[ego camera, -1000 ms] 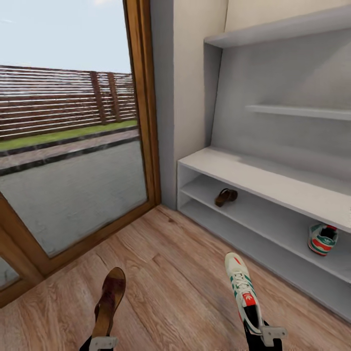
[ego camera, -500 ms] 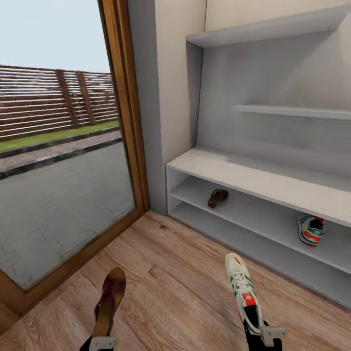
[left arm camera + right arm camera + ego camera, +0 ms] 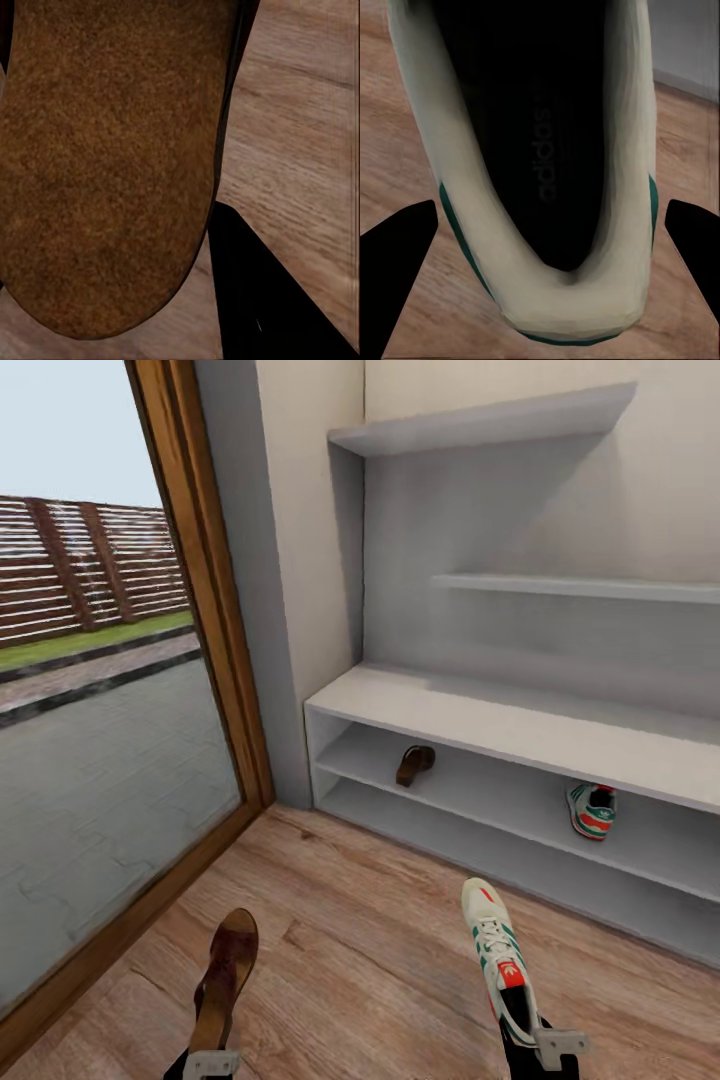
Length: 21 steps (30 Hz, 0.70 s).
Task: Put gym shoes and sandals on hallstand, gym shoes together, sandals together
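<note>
Here, the robot carries the last two shoes toward the hallstand (image 3: 520,730).
The left gripper (image 3: 210,1060) grips a brown sandal (image 3: 225,980) and the right gripper (image 3: 540,1050) a white gym shoe (image 3: 497,950), both by the heel above the corridor floor (image 3: 370,930), probably to join their mates, a sandal (image 3: 413,764) and a trainer (image 3: 592,809), on the shelf.

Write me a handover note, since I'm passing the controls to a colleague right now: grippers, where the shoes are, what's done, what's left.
Left gripper: shut on a sandal, held above the floor.
Right gripper: shut on a gym shoe, also held up.
Done: one sandal on the rack and one gym shoe on the rack sit on the same open shelf of the hallstand, well apart.
Left: set each held shoe beside its mate.
</note>
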Tool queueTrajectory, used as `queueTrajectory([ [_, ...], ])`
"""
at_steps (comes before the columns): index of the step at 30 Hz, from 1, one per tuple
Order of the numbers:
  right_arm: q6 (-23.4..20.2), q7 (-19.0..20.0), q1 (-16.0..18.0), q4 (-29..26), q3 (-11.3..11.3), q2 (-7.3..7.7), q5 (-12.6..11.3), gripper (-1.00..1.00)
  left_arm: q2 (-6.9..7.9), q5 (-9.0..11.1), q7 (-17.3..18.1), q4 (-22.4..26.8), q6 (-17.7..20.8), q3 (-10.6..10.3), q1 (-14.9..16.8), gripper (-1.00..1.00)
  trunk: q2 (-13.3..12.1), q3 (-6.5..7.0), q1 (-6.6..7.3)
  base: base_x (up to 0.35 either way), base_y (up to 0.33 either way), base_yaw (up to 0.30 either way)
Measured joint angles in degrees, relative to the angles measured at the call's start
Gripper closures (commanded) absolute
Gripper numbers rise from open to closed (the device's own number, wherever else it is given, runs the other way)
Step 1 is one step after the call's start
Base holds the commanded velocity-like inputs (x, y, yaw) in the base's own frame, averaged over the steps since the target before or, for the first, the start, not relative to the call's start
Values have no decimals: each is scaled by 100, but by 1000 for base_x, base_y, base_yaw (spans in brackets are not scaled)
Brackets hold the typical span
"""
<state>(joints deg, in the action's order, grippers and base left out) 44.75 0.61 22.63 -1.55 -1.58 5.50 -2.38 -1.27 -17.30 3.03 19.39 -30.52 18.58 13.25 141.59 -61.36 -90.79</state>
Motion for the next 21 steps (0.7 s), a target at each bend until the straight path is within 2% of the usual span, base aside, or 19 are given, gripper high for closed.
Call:
queueTrajectory([
  [7, 0, 0, 0, 0, -3, -1, 1, 100, 0, 1, 0, 0, 0, 0, 0, 100, 0, 0, 0, 0, 13, -300],
  [14, -4, 0, -1, -2, -4, -2, 3, 100, 0, 6, 0, 3, 1, 0, 0, 100, 0, 0, 0, 0, 269, -300],
  [21, 0, 0, 0, 0, -2, -1, 1, 100, 0, 2, 0, 1, 0, 0, 0, 100, 0, 0, 0, 0, 56, -300],
])
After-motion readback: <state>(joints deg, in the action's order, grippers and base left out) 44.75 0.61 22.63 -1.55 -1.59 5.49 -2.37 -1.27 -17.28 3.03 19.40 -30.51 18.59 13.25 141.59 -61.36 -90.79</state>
